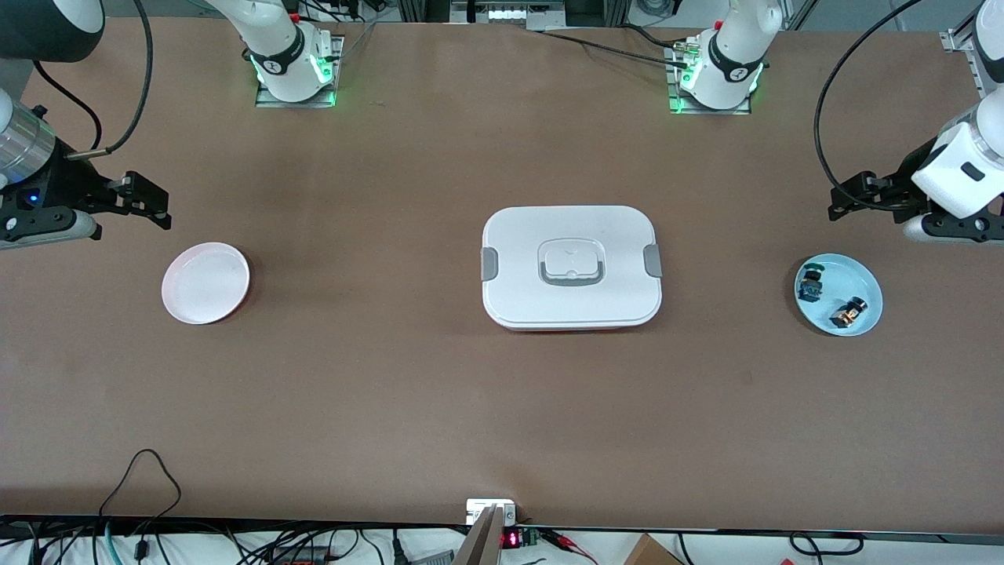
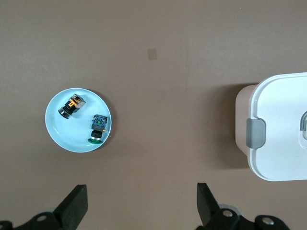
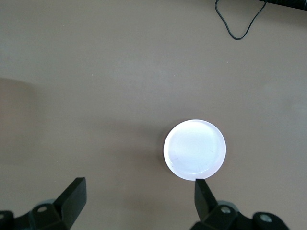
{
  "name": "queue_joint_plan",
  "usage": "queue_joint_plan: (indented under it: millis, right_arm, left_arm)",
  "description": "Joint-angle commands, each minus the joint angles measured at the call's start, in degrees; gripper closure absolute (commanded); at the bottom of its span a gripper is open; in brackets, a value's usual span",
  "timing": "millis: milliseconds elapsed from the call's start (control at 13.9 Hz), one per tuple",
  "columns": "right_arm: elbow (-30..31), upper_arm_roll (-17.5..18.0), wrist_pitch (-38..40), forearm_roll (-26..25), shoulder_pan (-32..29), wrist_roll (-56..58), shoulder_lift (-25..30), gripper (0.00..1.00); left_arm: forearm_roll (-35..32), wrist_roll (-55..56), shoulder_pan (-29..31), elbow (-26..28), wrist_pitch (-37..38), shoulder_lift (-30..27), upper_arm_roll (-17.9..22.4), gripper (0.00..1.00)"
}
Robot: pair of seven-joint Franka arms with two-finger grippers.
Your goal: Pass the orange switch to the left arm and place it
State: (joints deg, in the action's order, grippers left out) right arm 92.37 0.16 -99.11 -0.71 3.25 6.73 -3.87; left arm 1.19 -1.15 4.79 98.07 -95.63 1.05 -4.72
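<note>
The orange switch (image 1: 846, 312) lies on a light blue plate (image 1: 861, 282) at the left arm's end of the table, beside a black switch with blue-green parts (image 1: 811, 285). The left wrist view shows the orange switch (image 2: 72, 105), the blue-green one (image 2: 98, 128) and the plate (image 2: 62, 134). The white box (image 1: 571, 267) stands mid-table; its end shows in the left wrist view (image 2: 278, 129). My left gripper (image 1: 851, 200) hangs open and empty above the table beside the blue plate (image 2: 141, 203). My right gripper (image 1: 145, 204) hangs open and empty over the table near a pink plate (image 3: 140, 199).
An empty pink plate (image 1: 205, 282) sits at the right arm's end of the table, also in the right wrist view (image 3: 194, 149). Cables (image 1: 141, 479) lie at the table edge nearest the front camera.
</note>
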Motion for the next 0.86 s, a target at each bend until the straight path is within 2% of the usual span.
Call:
queue_joint_plan:
  millis: [0, 793]
  right_arm:
    - [-1.05, -0.16, 0.85, -1.13, 0.70, -0.14, -0.35, 0.00]
    - [-1.05, -0.08, 0.41, -0.87, 0.53, -0.75, -0.43, 0.00]
  left_arm:
    - [-1.27, 1.68, -0.92, 0.54, 0.26, -0.61, 0.07, 0.00]
    - [-1.36, 1.77, -1.27, 0.45, 2.20, -0.52, 0.06, 0.00]
